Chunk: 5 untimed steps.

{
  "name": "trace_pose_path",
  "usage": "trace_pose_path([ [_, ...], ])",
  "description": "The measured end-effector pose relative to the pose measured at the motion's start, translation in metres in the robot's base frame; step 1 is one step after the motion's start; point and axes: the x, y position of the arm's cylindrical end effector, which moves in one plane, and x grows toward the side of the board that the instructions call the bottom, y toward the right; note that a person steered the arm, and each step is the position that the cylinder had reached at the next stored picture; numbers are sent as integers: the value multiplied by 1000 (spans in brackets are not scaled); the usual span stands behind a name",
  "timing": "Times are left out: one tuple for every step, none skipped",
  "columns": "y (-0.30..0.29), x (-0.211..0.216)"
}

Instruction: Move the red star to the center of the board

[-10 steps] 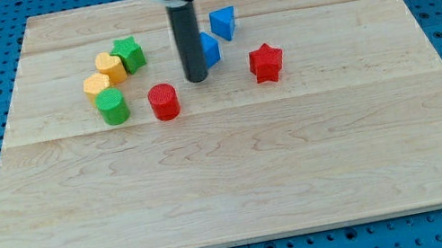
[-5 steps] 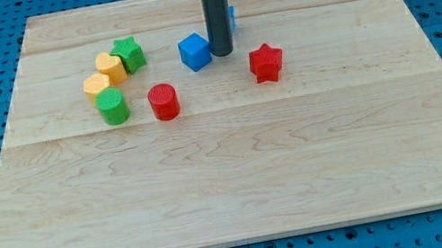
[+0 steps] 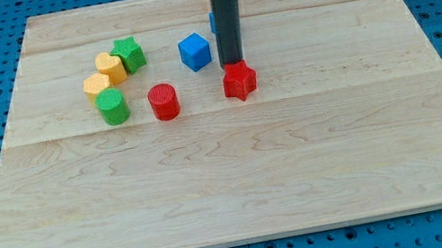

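The red star (image 3: pixel 239 81) lies on the wooden board (image 3: pixel 241 184), a little above the middle and slightly right of it. My tip (image 3: pixel 234 66) stands right at the star's upper edge, touching or nearly touching it. The dark rod rises straight up from there to the view's top.
A blue cube (image 3: pixel 195 52) sits just left of the rod. A blue block (image 3: pixel 212 23) peeks out behind the rod. A red cylinder (image 3: pixel 164 101), a green cylinder (image 3: pixel 112 106), two yellow blocks (image 3: pixel 110 68) (image 3: pixel 95 84) and a green star (image 3: pixel 128 54) cluster at the left.
The red star has shifted left and toward the view's bottom. My tip moved right past the blue cube, then down to the star's upper edge.
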Motion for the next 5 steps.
trace_pose_path([
  [70,29],
  [77,51],
  [36,51],
  [10,53],
  [75,49],
])
